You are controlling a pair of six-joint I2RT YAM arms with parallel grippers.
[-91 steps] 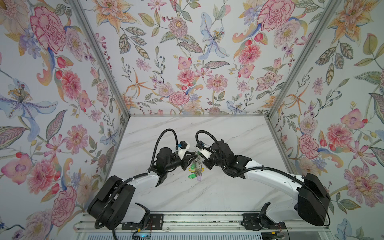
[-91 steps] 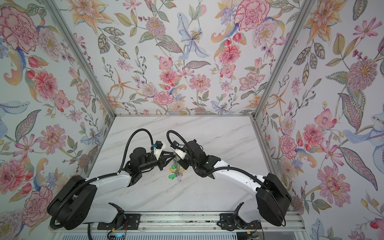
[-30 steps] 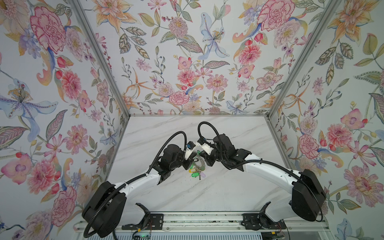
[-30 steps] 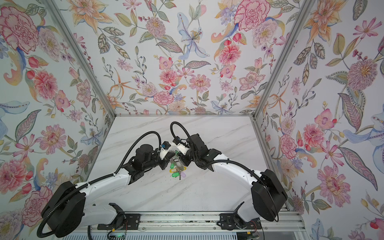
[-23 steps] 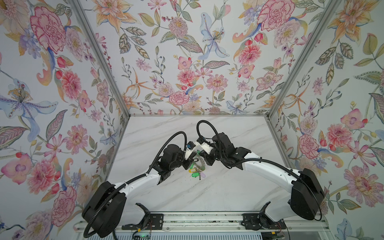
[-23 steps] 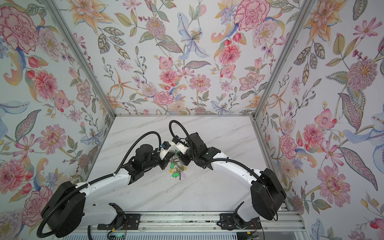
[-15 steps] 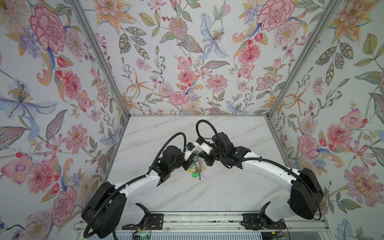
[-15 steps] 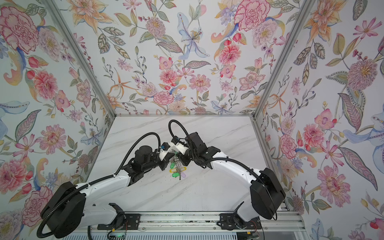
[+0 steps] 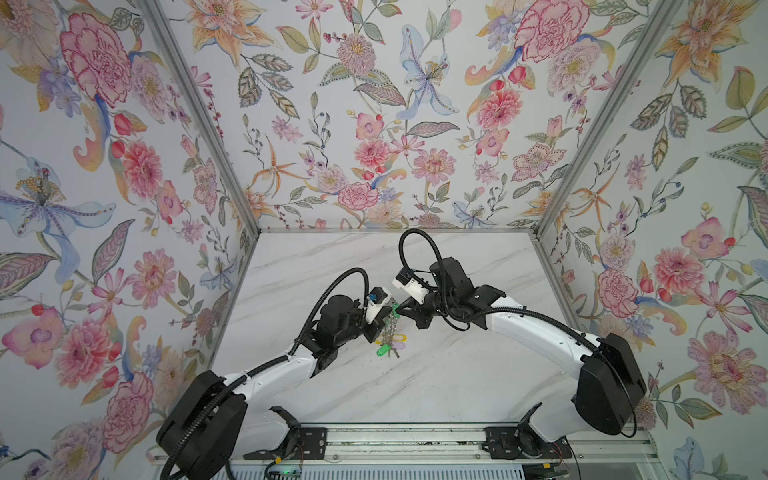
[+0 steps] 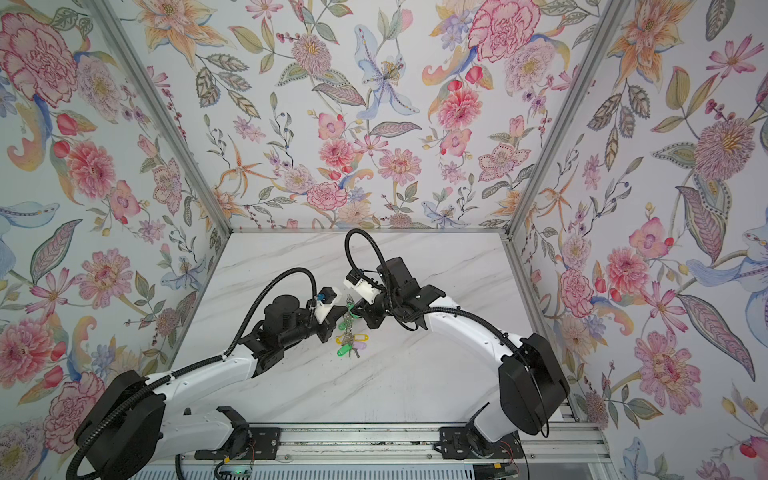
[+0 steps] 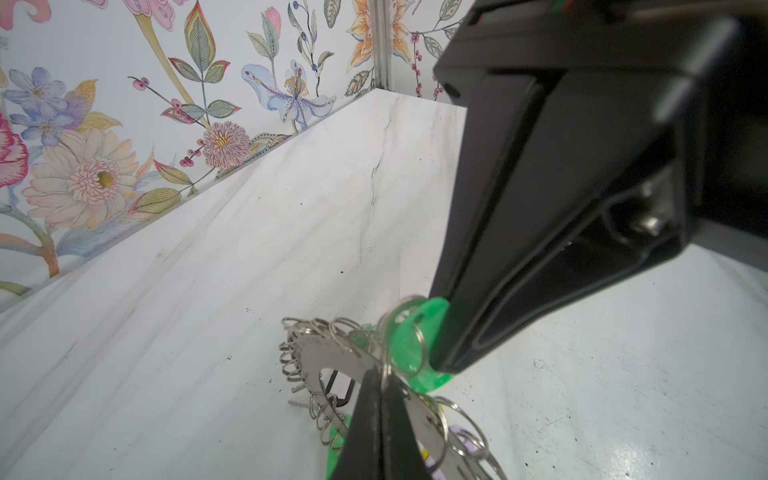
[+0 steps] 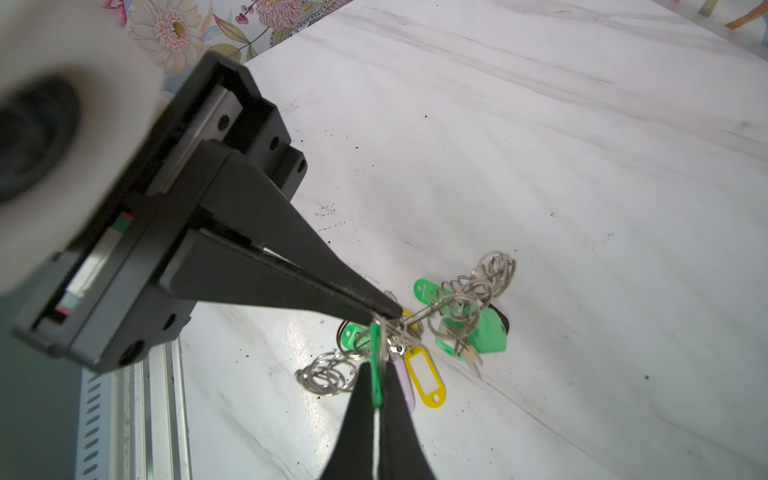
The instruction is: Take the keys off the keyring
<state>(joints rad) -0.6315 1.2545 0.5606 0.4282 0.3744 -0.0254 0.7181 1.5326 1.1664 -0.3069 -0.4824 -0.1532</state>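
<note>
Both top views look down from high overhead on the whole bench, wrist views close — sharing the keyring.

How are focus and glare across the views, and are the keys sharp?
Left wrist view: the right gripper blurs toward its body, the green tag and keyring are sharp. Right wrist view: the left arm's white housing is badly out of focus, glare patches on the table beside the sharp keys. Both top views: evenly lit, keys tiny.
</note>
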